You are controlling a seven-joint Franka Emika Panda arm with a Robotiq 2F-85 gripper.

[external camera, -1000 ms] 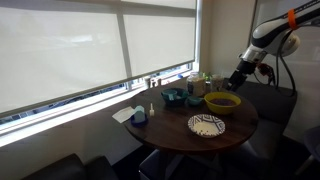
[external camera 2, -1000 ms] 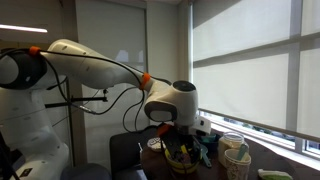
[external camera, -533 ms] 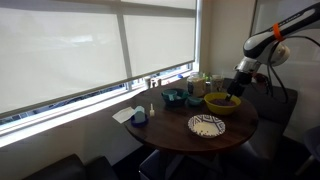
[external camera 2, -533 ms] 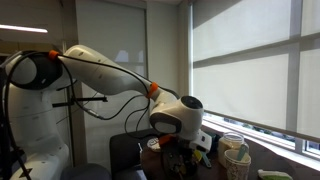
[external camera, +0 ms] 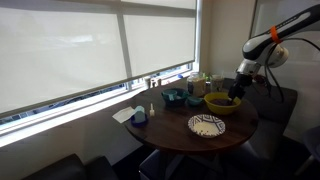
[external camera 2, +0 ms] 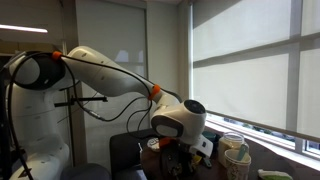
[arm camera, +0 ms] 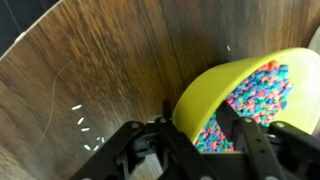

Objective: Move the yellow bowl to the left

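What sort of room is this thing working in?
Probably a dining nook or office break area: a round wooden table set with a yellow bowl of cereal and a plate, beside wide window blinds.

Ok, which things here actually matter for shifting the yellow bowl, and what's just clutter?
Job in hand:
- yellow bowl, holding coloured pieces
- end effector, one finger either side of the bowl's rim

Just lying about:
- white patterned plate
- teal dish
- small blue container

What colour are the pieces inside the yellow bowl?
The pieces are multicoloured, pink and blue mostly; wrist view.
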